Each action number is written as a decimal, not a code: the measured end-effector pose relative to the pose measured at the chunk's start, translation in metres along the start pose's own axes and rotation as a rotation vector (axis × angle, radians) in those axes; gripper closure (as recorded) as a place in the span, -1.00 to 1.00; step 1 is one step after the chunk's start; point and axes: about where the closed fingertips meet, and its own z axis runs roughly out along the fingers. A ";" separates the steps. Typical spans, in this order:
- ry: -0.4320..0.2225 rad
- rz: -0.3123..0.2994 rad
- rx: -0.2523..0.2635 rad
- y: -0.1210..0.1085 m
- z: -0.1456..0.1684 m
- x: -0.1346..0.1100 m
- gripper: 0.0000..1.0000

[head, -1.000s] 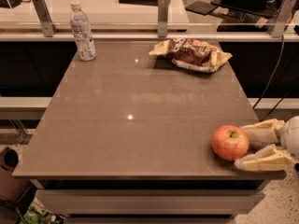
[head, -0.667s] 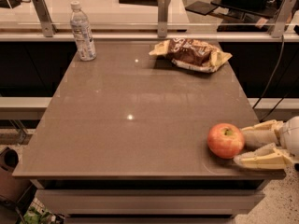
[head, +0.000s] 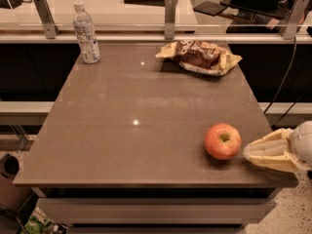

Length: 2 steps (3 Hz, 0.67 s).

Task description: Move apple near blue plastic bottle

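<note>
Far left of the fingers (head: 269,146), at the table's back-left corner: blue plastic bottle (head: 87,33), upright. Slim, clear, ribbed plastic, white cap, pale blue-white label wrap. Label print cannot be read.

Table (head: 122,145): smooth brown-grey slab with a glossy top showing 2 small light glints.

Back and left of the fingers, near the rear edge: snack bag (head: 200,56), crinkled foil, brown centre with yellow crimped ends, lying flat. It carries pale lettering that cannot be read.

Just left of the fingertips: apple (head: 223,141), round, red-orange skin with a yellowish patch around the stem dimple, which faces up. It sits on the table near the front-right, free, a small gap between it and the tips. It is well apart from the bottle.

Gripper (head: 247,152), at the table's front-right edge: cream, ridged plastic, with 2 fingers pressed together into 1 wedge whose tip points at the apple.

Versus 0.7 s ago: the fingers were spread on either side of the apple; they have now closed and the apple has shifted left, clear of them. Bottle and bag unchanged.
</note>
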 end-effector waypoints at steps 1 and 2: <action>0.001 -0.003 -0.002 0.001 0.001 -0.002 0.31; 0.001 -0.006 -0.003 0.001 0.001 -0.003 -0.13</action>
